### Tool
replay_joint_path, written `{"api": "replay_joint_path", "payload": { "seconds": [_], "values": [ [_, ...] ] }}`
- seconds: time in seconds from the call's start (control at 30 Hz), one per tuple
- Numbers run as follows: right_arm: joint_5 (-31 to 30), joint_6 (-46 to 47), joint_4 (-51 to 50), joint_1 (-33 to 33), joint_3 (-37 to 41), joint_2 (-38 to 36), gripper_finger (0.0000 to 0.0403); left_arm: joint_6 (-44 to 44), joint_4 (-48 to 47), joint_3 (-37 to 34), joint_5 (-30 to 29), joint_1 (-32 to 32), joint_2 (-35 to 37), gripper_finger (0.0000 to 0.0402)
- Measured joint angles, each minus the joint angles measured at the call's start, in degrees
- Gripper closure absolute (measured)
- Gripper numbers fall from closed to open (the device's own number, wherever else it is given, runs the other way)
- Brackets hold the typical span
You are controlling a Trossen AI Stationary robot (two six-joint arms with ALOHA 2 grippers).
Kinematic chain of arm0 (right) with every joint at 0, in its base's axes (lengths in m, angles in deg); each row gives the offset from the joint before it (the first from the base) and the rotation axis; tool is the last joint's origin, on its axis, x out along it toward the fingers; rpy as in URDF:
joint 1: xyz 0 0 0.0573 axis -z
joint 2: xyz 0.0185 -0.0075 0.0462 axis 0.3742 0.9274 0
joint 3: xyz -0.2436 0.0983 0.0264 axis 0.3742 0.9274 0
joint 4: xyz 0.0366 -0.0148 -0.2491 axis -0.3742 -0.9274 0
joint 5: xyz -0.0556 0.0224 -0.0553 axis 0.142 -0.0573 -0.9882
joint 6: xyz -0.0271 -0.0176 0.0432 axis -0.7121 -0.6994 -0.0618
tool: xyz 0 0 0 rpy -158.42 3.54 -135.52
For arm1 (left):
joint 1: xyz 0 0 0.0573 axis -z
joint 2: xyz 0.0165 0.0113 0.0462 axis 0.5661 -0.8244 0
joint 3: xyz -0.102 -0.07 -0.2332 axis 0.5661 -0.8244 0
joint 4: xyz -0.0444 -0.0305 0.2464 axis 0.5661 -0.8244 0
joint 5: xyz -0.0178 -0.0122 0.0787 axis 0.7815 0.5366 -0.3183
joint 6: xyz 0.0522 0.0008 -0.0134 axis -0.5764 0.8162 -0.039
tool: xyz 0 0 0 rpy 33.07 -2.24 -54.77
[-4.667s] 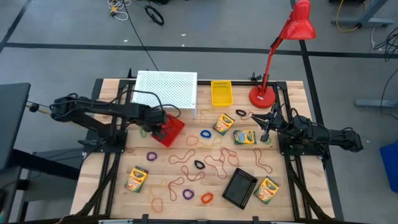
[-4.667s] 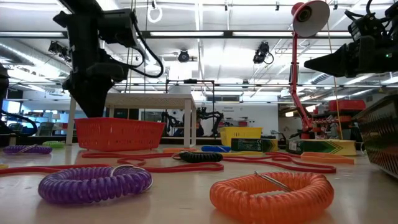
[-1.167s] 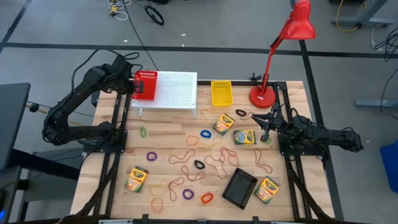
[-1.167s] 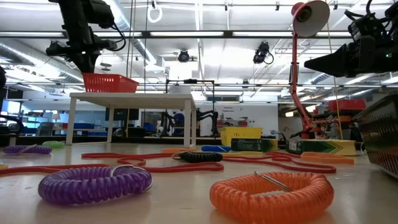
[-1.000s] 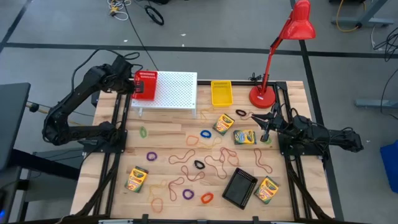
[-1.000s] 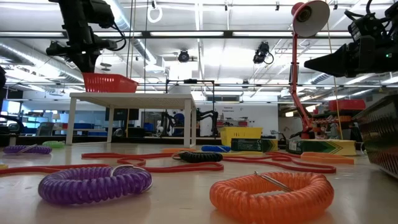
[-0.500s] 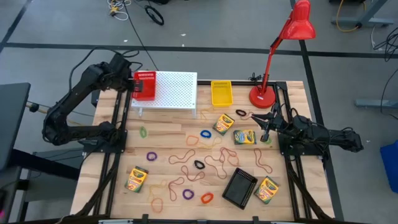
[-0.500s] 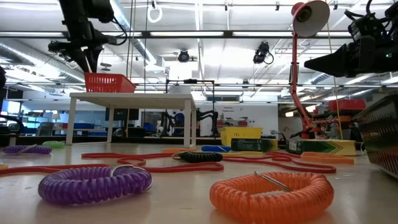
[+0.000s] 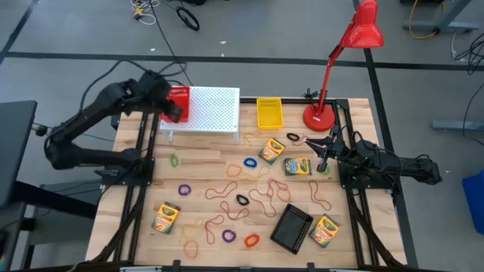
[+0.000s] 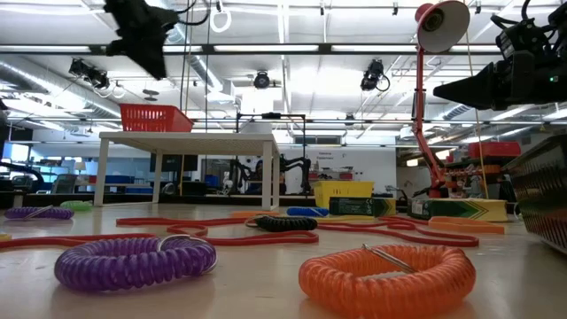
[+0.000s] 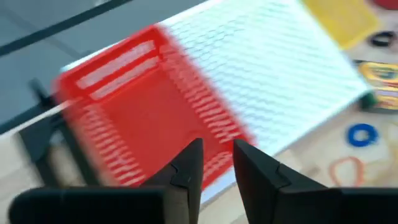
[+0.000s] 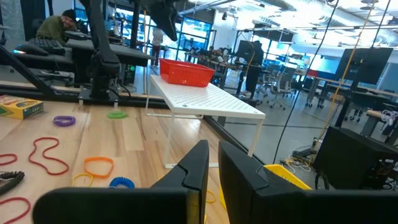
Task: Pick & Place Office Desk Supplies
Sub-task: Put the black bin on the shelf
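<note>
Crayon boxes (image 9: pixel 271 149), rubber bands (image 9: pixel 227 189), elastic loops (image 9: pixel 249 162) scattered on tabletop (image 9: pixel 197 162). Red basket (image 9: pixel 176 103) empty on white stand (image 9: pixel 212 109). Left end effector (image 11: pixel 216 163) above basket, fingers slightly apart, nothing held. Right end effector (image 12: pixel 213 163) idle, nearly together, near lamp base (image 9: pixel 318 117). Judged step: basket placed; next, descend onto a supply and grasp.

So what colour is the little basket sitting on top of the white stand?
Red basket; clearest in the right wrist view.

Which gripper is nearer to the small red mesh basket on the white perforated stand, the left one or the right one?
Left. The left gripper hovers just above the small red mesh basket on the white perforated stand; the right gripper waits far across the table.
</note>
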Motion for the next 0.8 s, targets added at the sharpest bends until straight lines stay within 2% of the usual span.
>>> {"api": "replay_joint_path", "payload": {
  "seconds": [0.13, 0.27, 0.47, 0.8],
  "values": [
    [0.0, 0.0, 0.0, 0.0, 0.0, 0.0, 0.0355, -0.9, 3.6, 0.0, 0.0, 4.2, -5.2, 0.0355],
    [0.0, 0.0, 0.0, 0.0, 0.0, 0.0, 0.0355, -2.2, 3.4, 0.0, -0.4, 5.3, -11.3, 0.0392],
    [0.0, 0.0, 0.0, 0.0, 0.0, 0.0, 0.0355, -4.1, 3.4, 0.0, -3.0, 5.6, -15.9, 0.0391],
    [0.0, 0.0, 0.0, 0.0, 0.0, 0.0, 0.0355, -4.2, 2.7, 0.0, -5.0, 5.6, -16.0, 0.0392]
  ]
}}
